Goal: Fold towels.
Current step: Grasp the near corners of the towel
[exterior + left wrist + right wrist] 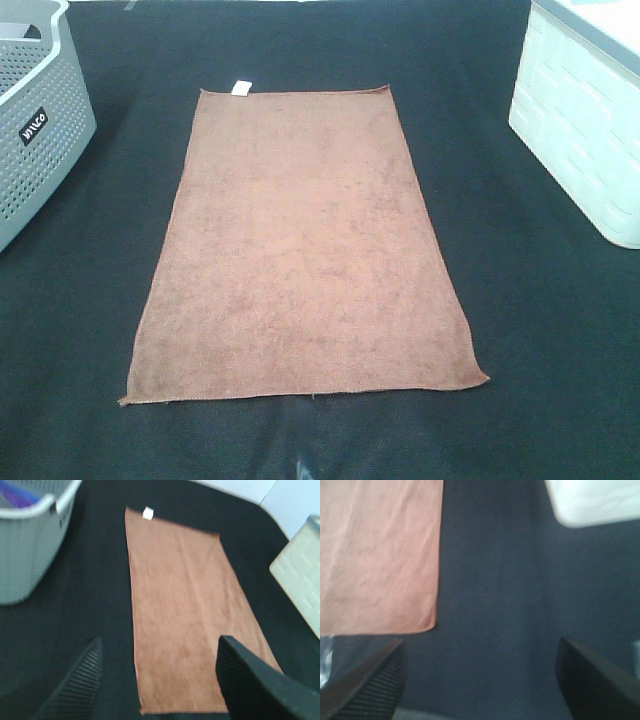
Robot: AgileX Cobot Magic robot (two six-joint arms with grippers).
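- Exterior high view is showing 1 reddish-brown towel (300, 250) lying flat and fully spread in the middle of the dark table cover (90, 320), with nothing folded yet.
- We are seeing its white tag (239, 88) on the far short edge. A grey basket (40, 130) is standing well off to the left and a white bin (580, 130) well off to the right, neither touching the cloth.
- We are not finding either arm in this high view.
- Left wrist view is showing the left gripper (160, 645) hanging above the near end of the towel, its 2 dark fingers spread wide and holding nothing.
- Right wrist view is showing the right gripper (481, 645) likewise spread wide and empty, hanging over bare table cover just beside 1 towel corner (427, 625).
- We are judging the step in hand to be the first grasp, before any fold.
- To do it well, we are advising that each gripper pinch 1 near corner, close to the hem, catching only cloth and not the table cover.
- We are advising lifting both corners together, at the same height, so the towel is not skewing.
- We are advising carrying the near edge toward the far edge and lining up hem on hem before letting go.
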